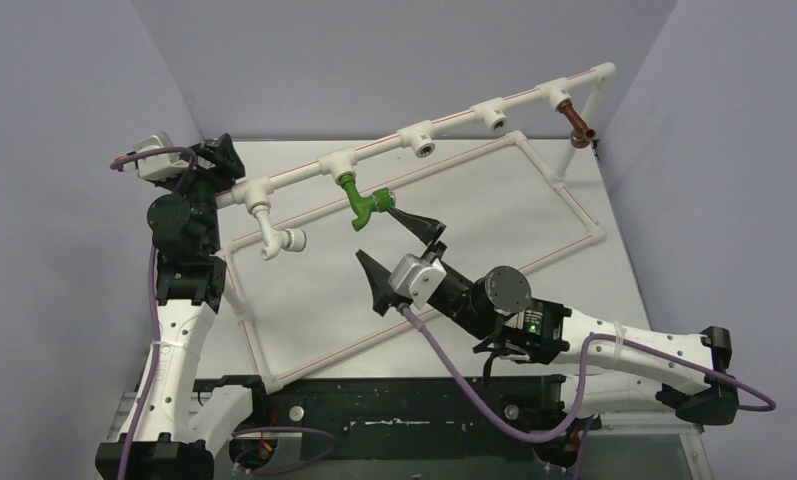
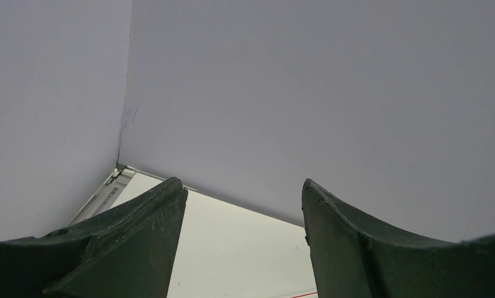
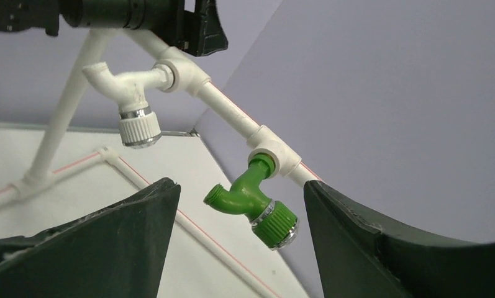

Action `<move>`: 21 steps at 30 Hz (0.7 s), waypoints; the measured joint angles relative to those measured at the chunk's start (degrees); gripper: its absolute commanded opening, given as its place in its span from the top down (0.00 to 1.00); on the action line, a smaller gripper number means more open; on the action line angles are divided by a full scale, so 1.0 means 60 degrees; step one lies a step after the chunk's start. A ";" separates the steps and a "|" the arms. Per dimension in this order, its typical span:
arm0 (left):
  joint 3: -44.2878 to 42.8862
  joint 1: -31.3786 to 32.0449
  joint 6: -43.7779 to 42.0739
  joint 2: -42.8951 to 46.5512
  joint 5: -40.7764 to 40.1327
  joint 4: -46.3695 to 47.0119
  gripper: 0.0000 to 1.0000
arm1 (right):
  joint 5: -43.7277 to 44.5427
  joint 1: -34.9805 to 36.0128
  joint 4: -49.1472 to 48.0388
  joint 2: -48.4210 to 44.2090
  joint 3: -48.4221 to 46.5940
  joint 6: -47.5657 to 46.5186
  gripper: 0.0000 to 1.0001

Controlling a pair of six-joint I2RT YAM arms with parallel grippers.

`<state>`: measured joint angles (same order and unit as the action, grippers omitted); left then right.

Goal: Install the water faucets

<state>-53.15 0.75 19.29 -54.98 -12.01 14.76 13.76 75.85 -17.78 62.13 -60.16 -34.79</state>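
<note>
Water faucets sit on the upper rail of the white pipe frame (image 1: 459,121) that stands on the table (image 1: 474,215). The green faucet (image 1: 362,203) (image 3: 254,198) hangs from the second tee socket (image 3: 272,152) from the left, its silver-rimmed round end pointing right. The reddish-brown faucet (image 1: 577,122) hangs from the tee at the far right end. A white faucet (image 1: 277,235) (image 3: 133,105) is fitted at the first tee on the left. The right hand (image 1: 377,234) (image 3: 240,184) is released, its two dark fingers spread wide just in front of the green faucet and apart from it. The left hand (image 1: 219,165) (image 2: 243,183) is up at the left end of the rail; its fingers also stand apart, with only the wall (image 2: 307,93) and table showing between them in its wrist view.
</note>
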 measured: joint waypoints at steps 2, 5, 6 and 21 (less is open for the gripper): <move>0.0000 0.0000 0.0000 0.0000 0.0000 0.0000 0.34 | -0.0291 0.0000 0.0284 0.0000 0.0000 -0.1075 0.25; 0.0000 0.0000 0.0000 0.0000 0.0000 0.0000 0.34 | -0.0492 0.0000 0.0688 0.0044 0.0000 -0.2528 0.26; 0.0000 0.0000 0.0000 0.0000 0.0000 0.0000 0.34 | -0.0517 0.0000 0.0798 0.0087 0.0000 -0.2969 0.26; 0.0000 0.0000 0.0000 0.0000 0.0000 0.0000 0.34 | 0.0889 -0.0011 0.0423 0.1781 0.0000 -0.7548 0.26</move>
<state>-53.15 0.75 19.29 -54.98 -12.01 14.76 19.09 75.79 -15.25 72.82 -60.16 -80.07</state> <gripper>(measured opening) 0.658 0.748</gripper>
